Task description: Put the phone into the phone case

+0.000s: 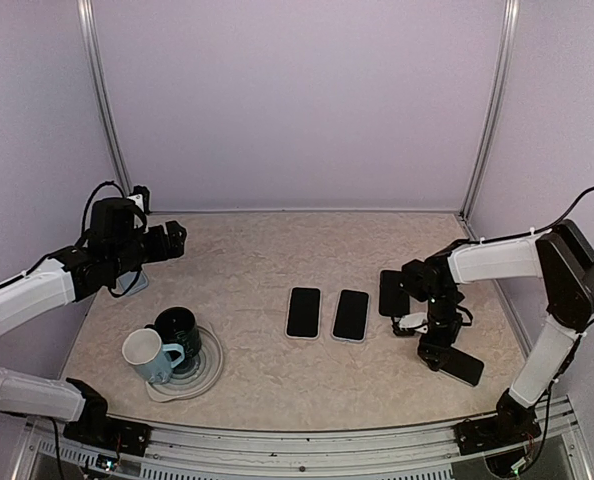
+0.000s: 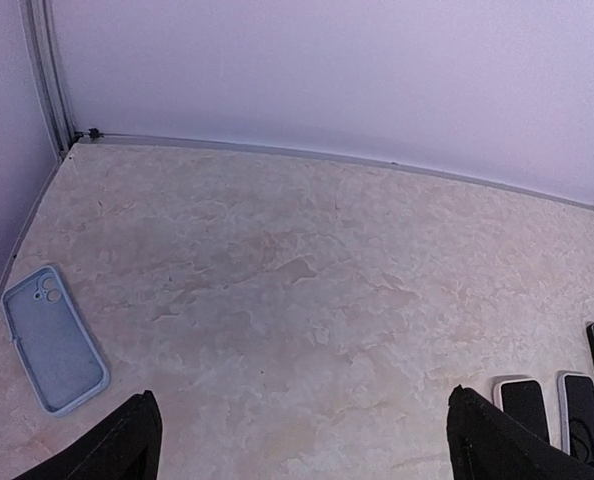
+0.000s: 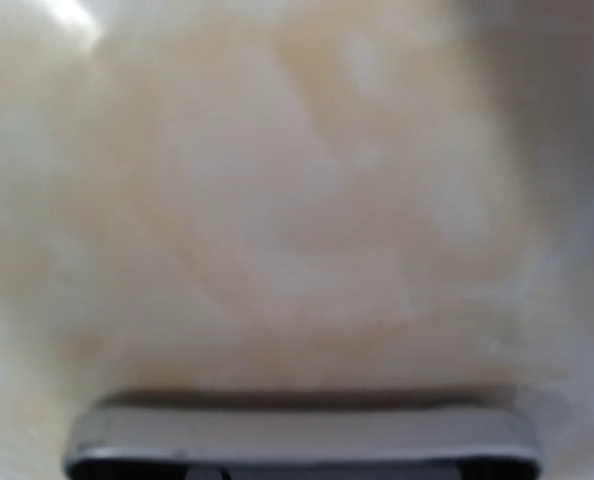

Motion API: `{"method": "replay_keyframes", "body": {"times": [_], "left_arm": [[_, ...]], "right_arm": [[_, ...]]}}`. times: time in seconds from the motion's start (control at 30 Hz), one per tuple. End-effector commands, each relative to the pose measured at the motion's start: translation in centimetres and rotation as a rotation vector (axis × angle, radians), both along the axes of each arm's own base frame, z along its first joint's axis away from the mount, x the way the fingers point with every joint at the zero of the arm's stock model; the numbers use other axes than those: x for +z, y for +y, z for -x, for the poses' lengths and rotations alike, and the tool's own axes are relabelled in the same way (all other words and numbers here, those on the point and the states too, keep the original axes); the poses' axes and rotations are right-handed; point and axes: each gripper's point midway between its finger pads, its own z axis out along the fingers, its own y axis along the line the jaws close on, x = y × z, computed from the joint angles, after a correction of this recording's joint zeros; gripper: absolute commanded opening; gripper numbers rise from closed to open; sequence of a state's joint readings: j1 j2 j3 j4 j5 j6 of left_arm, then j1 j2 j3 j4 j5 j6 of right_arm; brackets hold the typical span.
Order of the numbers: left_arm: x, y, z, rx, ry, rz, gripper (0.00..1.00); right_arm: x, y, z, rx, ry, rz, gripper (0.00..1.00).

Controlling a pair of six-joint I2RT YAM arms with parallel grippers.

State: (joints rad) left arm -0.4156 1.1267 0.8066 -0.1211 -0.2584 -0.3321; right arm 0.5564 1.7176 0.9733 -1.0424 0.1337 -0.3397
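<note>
A light blue phone case (image 2: 53, 340) lies open side up at the far left of the table; in the top view it (image 1: 129, 286) is mostly hidden under my left arm. My left gripper (image 1: 174, 240) is open and empty above the table, its fingertips (image 2: 137, 440) wide apart, with the case to its left. My right gripper (image 1: 435, 352) points down and appears shut on a black phone (image 1: 463, 366) held low over the table; the phone's grey edge (image 3: 302, 438) fills the bottom of the blurred right wrist view and hides the fingers.
Two phones with pale edges (image 1: 303, 312) (image 1: 350, 315) lie side by side mid-table, and a black phone (image 1: 392, 293) lies right of them. A light blue mug (image 1: 142, 352) and a dark mug (image 1: 182, 328) stand on a pale plate (image 1: 199, 382) at the front left.
</note>
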Motion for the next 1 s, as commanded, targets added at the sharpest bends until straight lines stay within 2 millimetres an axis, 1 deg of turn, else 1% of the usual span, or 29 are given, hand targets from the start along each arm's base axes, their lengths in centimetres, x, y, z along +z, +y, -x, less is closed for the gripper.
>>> {"method": "replay_keyframes", "body": {"times": [0.0,0.1,0.2,0.23,0.27,0.3,0.33,0.37,0.4,0.43,0.47,0.5,0.57,0.6,0.7,0.77,0.8,0.83,0.9,0.93,0.97], "left_arm": [[1.0,0.8,-0.6,0.040,-0.010,-0.024,0.98],[1.6,2.3,-1.5,0.096,0.003,-0.037,0.97],[0.4,5.6,-3.0,0.200,0.085,-0.084,0.97],[-0.8,6.8,-3.7,0.232,0.132,-0.104,0.97],[-1.5,7.9,-4.2,0.256,0.163,-0.115,0.97],[-2.8,9.1,-4.6,0.282,0.207,-0.122,0.96],[-4.6,10.3,-5.1,0.306,0.261,-0.131,0.95],[-5.6,11.4,-5.3,0.329,0.295,-0.133,0.93],[-7.0,12.4,-5.5,0.351,0.338,-0.139,0.89],[-7.9,13.5,-5.6,0.377,0.369,-0.146,0.85],[-9.4,14.3,-5.6,0.394,0.414,-0.165,0.82],[-10.1,14.8,-5.6,0.407,0.442,-0.186,0.78],[-12.2,15.2,-5.4,0.400,0.511,-0.223,0.72],[-12.7,15.2,-5.3,0.388,0.533,-0.235,0.71],[-14.6,15.0,-5.7,0.346,0.591,-0.237,0.72],[-15.7,15.0,-6.4,0.327,0.612,-0.195,0.73],[-16.5,14.8,-6.6,0.322,0.628,-0.178,0.73],[-16.8,14.7,-7.1,0.319,0.630,-0.166,0.72],[-18.1,14.5,-7.6,0.316,0.652,-0.156,0.70],[-18.4,14.2,-8.0,0.311,0.652,-0.140,0.68],[-18.8,14.6,-8.4,0.318,0.652,-0.115,0.66]], "right_arm": [[1.2,3.1,-2.8,-0.002,-0.114,-0.117,0.60],[3.4,4.2,-4.3,0.007,-0.198,-0.180,0.60],[5.9,5.5,-5.8,0.012,-0.298,-0.262,0.60],[6.6,5.8,-6.1,0.015,-0.325,-0.289,0.60],[7.4,6.1,-6.3,0.018,-0.351,-0.314,0.60],[8.0,6.2,-6.3,0.021,-0.367,-0.331,0.60],[9.0,6.2,-6.3,0.025,-0.394,-0.350,0.60],[9.5,6.0,-6.2,0.026,-0.413,-0.358,0.60],[10.0,5.9,-6.1,0.030,-0.436,-0.363,0.60],[10.5,5.7,-6.0,0.035,-0.459,-0.375,0.60],[11.1,5.7,-6.0,0.043,-0.485,-0.386,0.60],[11.7,5.7,-6.0,0.049,-0.513,-0.404,0.60],[13.3,6.0,-6.4,0.061,-0.579,-0.451,0.59],[14.2,6.3,-6.5,0.071,-0.612,-0.482,0.60],[16.1,7.1,-6.9,0.106,-0.672,-0.547,0.59],[16.4,7.2,-7.0,0.129,-0.684,-0.550,0.59],[16.4,7.1,-7.1,0.131,-0.686,-0.540,0.59],[16.2,6.9,-7.2,0.131,-0.686,-0.529,0.59],[15.9,6.8,-7.2,0.131,-0.687,-0.523,0.59],[16.0,6.9,-7.2,0.131,-0.691,-0.530,0.59],[16.1,6.9,-7.1,0.131,-0.692,-0.540,0.59]]}}
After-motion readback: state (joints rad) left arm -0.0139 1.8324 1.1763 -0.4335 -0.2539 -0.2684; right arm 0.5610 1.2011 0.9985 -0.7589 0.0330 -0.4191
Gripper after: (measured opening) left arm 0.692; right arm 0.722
